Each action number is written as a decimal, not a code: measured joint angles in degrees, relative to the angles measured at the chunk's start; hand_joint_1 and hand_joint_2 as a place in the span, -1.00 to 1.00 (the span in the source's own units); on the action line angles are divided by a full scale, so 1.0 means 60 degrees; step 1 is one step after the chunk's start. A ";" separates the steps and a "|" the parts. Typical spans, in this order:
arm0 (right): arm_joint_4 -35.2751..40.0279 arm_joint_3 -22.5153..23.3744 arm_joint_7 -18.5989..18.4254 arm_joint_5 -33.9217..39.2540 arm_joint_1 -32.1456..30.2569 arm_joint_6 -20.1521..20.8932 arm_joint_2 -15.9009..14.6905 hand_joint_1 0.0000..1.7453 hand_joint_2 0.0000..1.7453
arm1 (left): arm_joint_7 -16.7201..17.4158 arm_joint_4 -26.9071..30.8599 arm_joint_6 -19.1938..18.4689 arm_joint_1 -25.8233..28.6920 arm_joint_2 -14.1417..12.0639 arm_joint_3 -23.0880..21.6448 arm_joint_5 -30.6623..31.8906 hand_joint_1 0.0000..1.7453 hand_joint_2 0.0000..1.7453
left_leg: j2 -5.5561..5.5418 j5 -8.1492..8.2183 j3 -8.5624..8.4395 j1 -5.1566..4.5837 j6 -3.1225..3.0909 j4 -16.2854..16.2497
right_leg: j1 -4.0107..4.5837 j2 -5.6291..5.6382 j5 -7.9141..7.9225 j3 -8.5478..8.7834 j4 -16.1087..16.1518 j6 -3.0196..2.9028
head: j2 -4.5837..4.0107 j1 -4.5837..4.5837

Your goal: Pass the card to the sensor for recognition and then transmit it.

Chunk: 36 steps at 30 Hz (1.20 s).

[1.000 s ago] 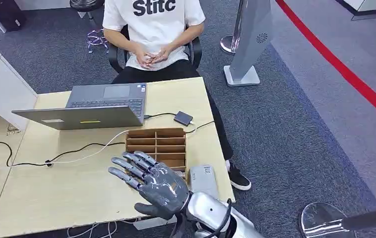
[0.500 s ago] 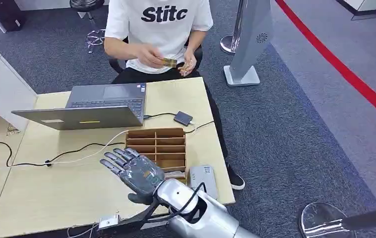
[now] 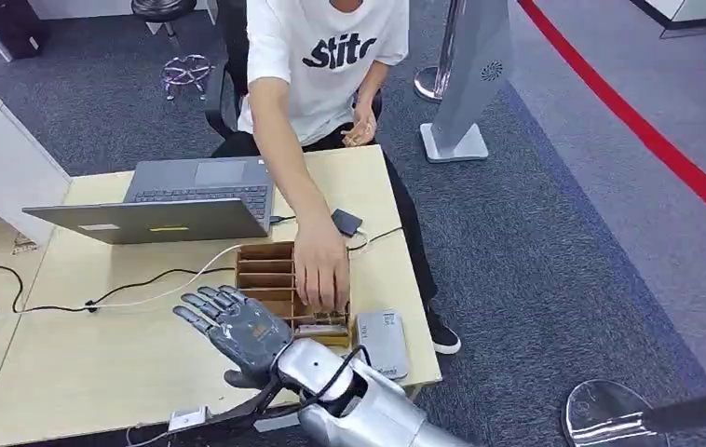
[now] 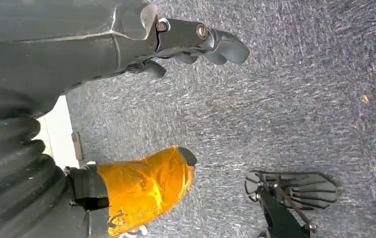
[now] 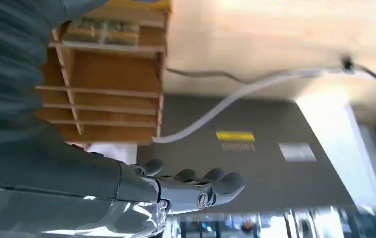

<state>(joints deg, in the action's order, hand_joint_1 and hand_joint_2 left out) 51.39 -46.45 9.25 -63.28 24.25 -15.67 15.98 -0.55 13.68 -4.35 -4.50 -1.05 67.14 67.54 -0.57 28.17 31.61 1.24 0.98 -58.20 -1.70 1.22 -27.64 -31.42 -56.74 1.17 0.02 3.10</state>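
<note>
A light wooden table (image 3: 98, 363) stands on a grey carpet, with a red line on the floor off to the side. On the table are a grey laptop (image 3: 177, 200), a wooden box with slots (image 3: 270, 270), a grey sensor (image 3: 382, 342) near the table's edge, and a small dark box on a cable (image 3: 346, 222).

The job looks like it is just starting. A person in a white shirt leans over and puts a hand (image 3: 321, 270) into the wooden box. A card (image 5: 104, 30) lies in the end slot of that box. It looks flat, with a green and brown picture on it. The card has not gone to the sensor yet, and nobody has been handed it.

The right hand (image 3: 230, 326) hovers over the table just beside the box. Its fingers are spread apart and it holds nothing. The left hand (image 4: 196, 42) hangs down above the carpet. Its fingers are lightly bent and it holds nothing.
</note>
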 joint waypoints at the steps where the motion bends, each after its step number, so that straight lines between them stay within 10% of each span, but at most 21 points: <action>1: 0.0372 0.0004 0.0003 0.0004 -0.0124 -0.0010 -0.0054 -1.00 1.00 | 0.0000 0.0000 0.0000 0.0011 -0.0003 0.0000 0.0000 -1.00 1.00 | 0.0004 0.0001 0.0000 0.0000 0.0001 0.0000 | 0.0000 0.0002 0.0000 -0.0002 0.0000 0.0000 | 0.0000 -0.0007; 17: 0.6468 0.1227 0.0925 0.0131 -0.2335 -0.1009 -0.1595 -1.00 1.00 | 0.0058 0.0000 0.0135 0.0024 0.0044 0.0197 -0.0109 -1.00 1.00 | 0.0005 0.0009 0.0002 -0.0002 -0.0007 0.0000 | -0.0001 0.0000 -0.0001 -0.0002 0.0010 0.0001 | 0.0000 -0.0004; 36: 0.3990 0.1789 -0.0740 -0.2801 -0.2358 -0.0812 -0.2211 -1.00 1.00 | 0.0044 0.0000 0.0120 0.0015 0.0069 0.0259 -0.0029 -1.00 1.00 | 0.0000 0.0007 0.0002 -0.0001 -0.0007 0.0000 | 0.0000 -0.0002 -0.0001 0.0002 0.0005 0.0000 | 0.0000 -0.0004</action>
<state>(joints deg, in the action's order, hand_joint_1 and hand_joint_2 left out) 75.34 -35.71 4.81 -80.08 10.11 -20.54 2.71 -0.28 13.68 -3.63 -4.42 -0.63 68.70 67.36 -0.57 28.22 31.62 1.24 0.94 -58.20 -1.70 1.20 -27.65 -31.40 -56.71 1.17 0.02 3.08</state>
